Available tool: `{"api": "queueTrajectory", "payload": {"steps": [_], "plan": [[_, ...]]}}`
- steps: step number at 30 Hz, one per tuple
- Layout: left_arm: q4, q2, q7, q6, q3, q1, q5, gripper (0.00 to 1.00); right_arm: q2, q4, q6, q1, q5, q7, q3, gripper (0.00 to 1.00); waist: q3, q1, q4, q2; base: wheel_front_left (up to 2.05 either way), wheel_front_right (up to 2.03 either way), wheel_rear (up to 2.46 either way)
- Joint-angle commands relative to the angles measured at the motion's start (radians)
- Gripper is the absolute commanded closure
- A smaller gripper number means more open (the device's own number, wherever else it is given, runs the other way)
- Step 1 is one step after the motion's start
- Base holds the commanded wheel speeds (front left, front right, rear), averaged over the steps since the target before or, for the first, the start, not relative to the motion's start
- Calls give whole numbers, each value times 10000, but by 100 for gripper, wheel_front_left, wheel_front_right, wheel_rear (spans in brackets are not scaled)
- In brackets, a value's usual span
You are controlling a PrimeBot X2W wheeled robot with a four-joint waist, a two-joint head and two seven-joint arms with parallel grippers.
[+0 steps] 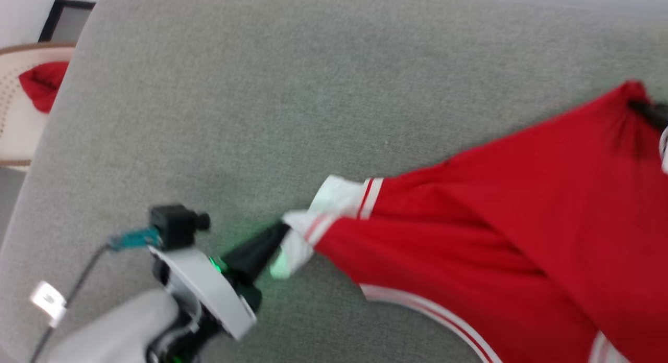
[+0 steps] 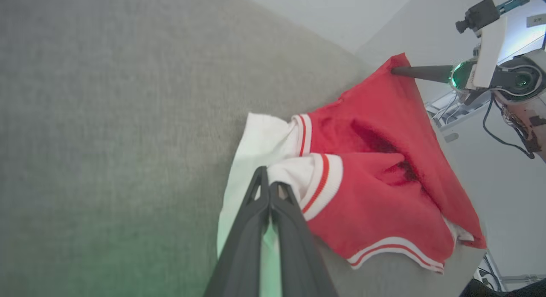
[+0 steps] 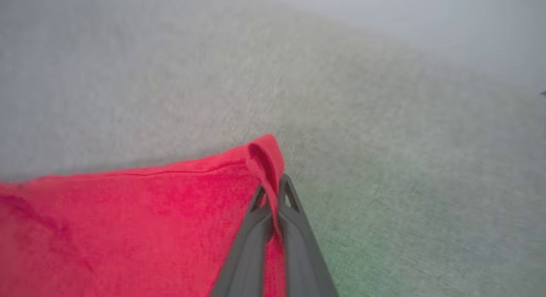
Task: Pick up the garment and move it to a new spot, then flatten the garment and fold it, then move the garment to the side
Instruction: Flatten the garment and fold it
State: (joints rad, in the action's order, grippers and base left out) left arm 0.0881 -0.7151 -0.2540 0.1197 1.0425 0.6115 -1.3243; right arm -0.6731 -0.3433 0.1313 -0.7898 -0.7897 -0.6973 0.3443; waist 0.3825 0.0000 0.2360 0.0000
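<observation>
The garment is a bright red shirt with a white sleeve end and striped trim, stretched above the grey surface between my two grippers. My left gripper is shut on its white sleeve end, seen close in the left wrist view as the garment pinched by the left gripper. My right gripper at the far right is shut on a red corner. In the right wrist view the garment has a fold of its edge clamped in the right gripper. The left wrist view also shows the right gripper holding the far corner.
A pale woven basket stands beyond the surface's left edge, with a small plain red cloth in it. A dark frame leans against the wall behind. A cable and white tag hang by my left forearm.
</observation>
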Motion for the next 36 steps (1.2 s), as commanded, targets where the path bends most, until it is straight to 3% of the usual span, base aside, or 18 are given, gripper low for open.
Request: {"api": "queueTrajectory", "payload": {"steps": [1,6,13,20,26,30,36], "plan": [[48,-96,-43,-41,-239,260,97,100,115,-126,-11,-179,53,321,-343,100,-291,0,-299,0,0,0,0],[225,-147,-18,-6,-1111,1517,68,100,642,-977,-11,-1003,636,1562,-1667,100,-381,0,-656,0,0,0,0],[1466,420,390,74,-2438,4139,-825,100,1653,-2302,-12,-3113,1663,3013,-3532,100,83,0,-1141,0,0,0,0],[4344,1288,497,71,-3688,7676,-1264,100,2597,-3752,-22,-5969,3030,4383,-4761,100,914,0,-1641,0,0,0,0],[5861,1756,136,78,-4337,10132,-1106,100,2821,-4657,-42,-7836,3855,5474,-5471,100,1203,0,-1761,0,0,0,0],[5964,2014,70,77,-4306,10567,-1188,100,2879,-5292,-48,-8286,4137,5585,-5471,100,1225,0,-1707,0,0,0,0],[5340,2114,69,86,-3873,9276,-1547,100,2807,-5698,-34,-7574,3733,5409,-4870,100,1334,0,-1596,0,0,0,0]]}}
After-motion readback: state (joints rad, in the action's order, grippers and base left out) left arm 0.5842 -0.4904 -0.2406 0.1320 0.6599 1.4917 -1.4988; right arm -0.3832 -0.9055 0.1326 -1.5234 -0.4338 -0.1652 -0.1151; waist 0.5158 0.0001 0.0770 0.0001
